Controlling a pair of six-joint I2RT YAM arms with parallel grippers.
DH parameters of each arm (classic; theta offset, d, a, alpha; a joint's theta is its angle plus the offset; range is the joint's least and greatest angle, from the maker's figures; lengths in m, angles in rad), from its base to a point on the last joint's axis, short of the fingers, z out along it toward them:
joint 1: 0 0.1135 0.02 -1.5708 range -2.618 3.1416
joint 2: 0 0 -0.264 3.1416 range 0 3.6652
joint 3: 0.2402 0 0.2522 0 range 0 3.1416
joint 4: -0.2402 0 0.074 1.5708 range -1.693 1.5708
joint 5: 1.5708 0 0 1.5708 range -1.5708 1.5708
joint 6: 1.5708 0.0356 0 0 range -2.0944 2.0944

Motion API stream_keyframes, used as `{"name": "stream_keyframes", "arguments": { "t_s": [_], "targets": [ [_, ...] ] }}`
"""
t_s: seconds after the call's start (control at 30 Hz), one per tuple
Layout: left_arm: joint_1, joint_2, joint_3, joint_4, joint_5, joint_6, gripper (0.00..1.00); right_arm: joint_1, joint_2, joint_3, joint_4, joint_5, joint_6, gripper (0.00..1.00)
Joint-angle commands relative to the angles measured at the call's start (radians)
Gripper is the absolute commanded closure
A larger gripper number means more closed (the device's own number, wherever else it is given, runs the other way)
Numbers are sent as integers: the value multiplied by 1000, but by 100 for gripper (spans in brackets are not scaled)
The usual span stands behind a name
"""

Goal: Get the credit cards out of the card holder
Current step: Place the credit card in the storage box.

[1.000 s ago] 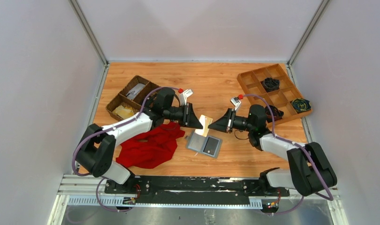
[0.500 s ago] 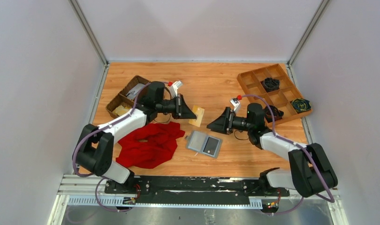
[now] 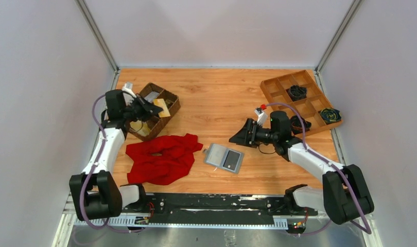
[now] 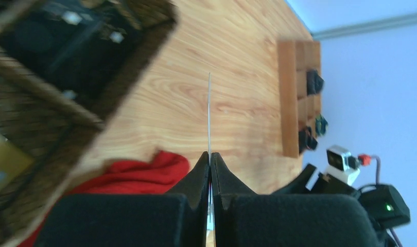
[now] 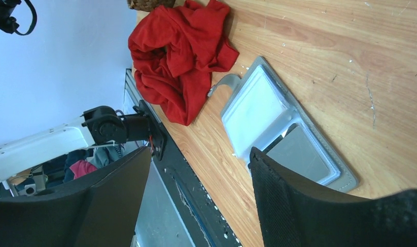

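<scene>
The grey card holder [image 3: 224,157] lies open on the table, and in the right wrist view [image 5: 278,128] it sits just beyond my fingers. My right gripper [image 3: 238,138] [image 5: 200,154] hovers a little above and behind it, open, with nothing between its fingers. My left gripper [image 3: 154,108] [image 4: 210,157] is shut on a tan credit card [image 3: 164,109]. It holds that card over the dark wicker basket [image 3: 171,100]. In the left wrist view the card [image 4: 209,113] appears edge-on as a thin line.
A red cloth [image 3: 162,157] [image 5: 186,56] [image 4: 134,172] lies left of the card holder. A wooden divided tray [image 3: 271,92] [image 4: 294,98] with black items stands at the back right. The wicker basket [image 4: 67,77] holds a few flat items.
My right gripper let go of the card and opened. My left arm carried the card from the table's middle leftward to above the basket.
</scene>
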Motion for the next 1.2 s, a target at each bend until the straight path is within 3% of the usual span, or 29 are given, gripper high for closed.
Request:
{"name": "stream_keyframes", "arguments": {
  "t_s": [0.0,0.27,0.57,0.87,1.0,1.17],
  "targets": [
    [137,12,23,-173,-2,103,100,-3,29,43,-48,6,-46,26],
    [299,11,-29,-189,-74,158,100,-18,61,77,-82,-3,-67,26],
    [300,92,-116,-79,-197,175,100,-28,93,103,-95,-1,-71,27],
    [300,221,-150,60,-191,146,100,-27,113,100,-76,-6,-53,27],
    [300,237,-115,-9,-234,169,84,-28,103,100,-77,-4,-48,27],
    [301,205,-75,-115,-296,206,77,-27,100,101,-77,-4,-45,27]
  ]
}}
